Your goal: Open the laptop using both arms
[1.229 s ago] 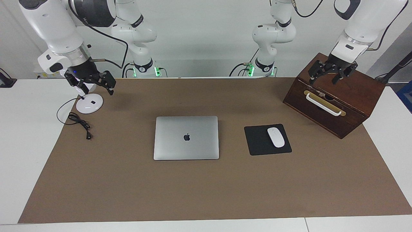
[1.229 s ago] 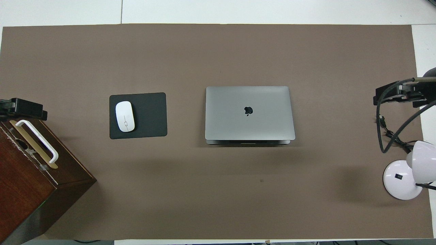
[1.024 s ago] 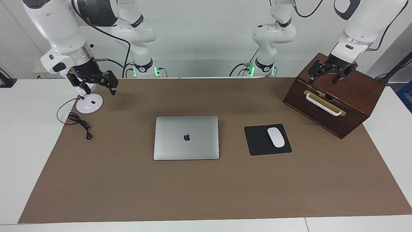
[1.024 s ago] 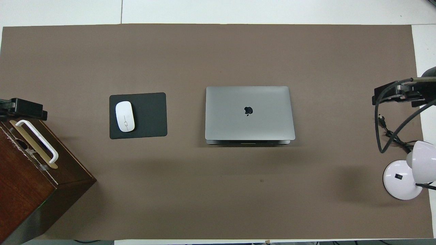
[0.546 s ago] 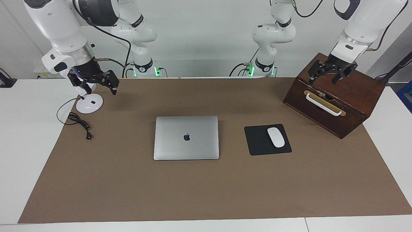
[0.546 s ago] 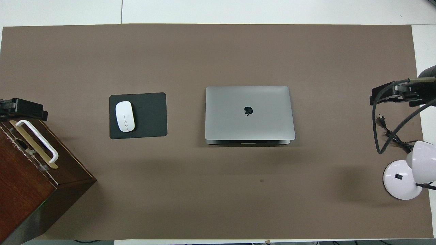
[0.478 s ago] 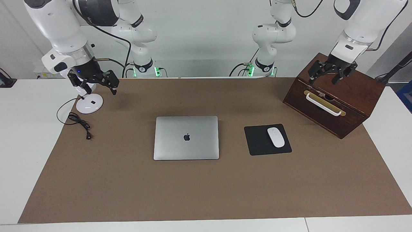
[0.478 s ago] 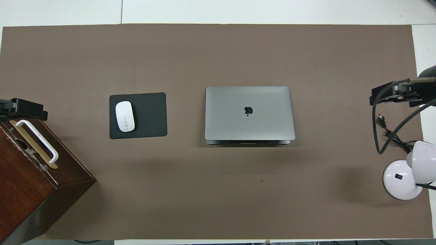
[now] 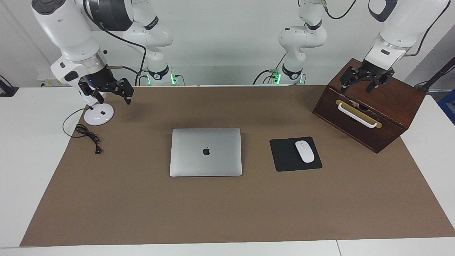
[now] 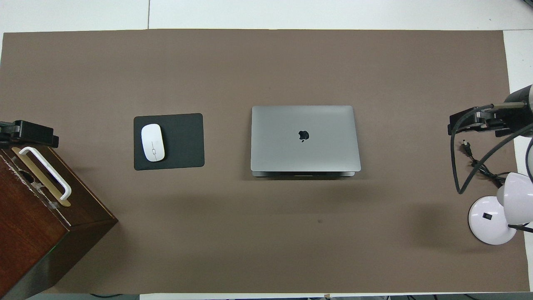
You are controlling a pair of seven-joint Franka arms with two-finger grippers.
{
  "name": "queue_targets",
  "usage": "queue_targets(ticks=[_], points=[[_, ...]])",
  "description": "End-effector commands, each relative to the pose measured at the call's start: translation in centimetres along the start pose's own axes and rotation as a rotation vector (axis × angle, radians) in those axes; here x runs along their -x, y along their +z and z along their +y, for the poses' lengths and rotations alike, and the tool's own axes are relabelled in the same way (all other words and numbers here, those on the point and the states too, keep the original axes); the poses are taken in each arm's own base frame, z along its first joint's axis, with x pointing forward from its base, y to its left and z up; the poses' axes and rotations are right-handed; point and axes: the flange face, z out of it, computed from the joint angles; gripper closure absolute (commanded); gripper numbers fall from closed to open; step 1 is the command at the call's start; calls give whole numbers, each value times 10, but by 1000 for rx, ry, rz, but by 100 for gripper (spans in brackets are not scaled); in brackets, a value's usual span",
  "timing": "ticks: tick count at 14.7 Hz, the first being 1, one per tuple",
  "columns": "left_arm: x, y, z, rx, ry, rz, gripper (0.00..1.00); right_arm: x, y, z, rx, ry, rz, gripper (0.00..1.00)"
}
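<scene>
The silver-grey laptop [image 9: 205,152] lies shut and flat in the middle of the brown mat, its apple logo up; from overhead the laptop [image 10: 305,137] shows its front edge toward the robots. My right gripper [image 9: 112,99] hangs open in the air over the mat's corner next to the white lamp base, well apart from the laptop. My left gripper [image 9: 356,89] hovers open over the wooden box's top. Overhead, only the edge of the right gripper [image 10: 462,125] and of the left gripper [image 10: 29,133] show.
A black mouse pad [image 9: 284,156] with a white mouse [image 9: 304,151] lies beside the laptop toward the left arm's end. A brown wooden box [image 9: 387,106] with a white handle stands there too. A white lamp base [image 9: 98,115] and black cable [image 9: 87,135] sit at the right arm's end.
My right gripper has drifted a little toward the middle of the table and slightly down. The left gripper and the laptop have stayed put.
</scene>
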Motion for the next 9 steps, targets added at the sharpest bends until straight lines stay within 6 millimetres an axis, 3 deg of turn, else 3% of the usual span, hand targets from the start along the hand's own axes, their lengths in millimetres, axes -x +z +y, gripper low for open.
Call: queue_targets(ticks=[1,3,4,9], points=[[6,0,1,-18,-9,20,19,2,10,-5,-2,-24,45,0],[4,-1,0,-18,-9,33,84,4,8,-34,-14,-109,67,0],[4,-1,0,-18,-9,33,100,4,8,-37,-14,-149,69,0],[1,0,3,-15,-98,56,100,3,16,-38,-8,-474,68,0]])
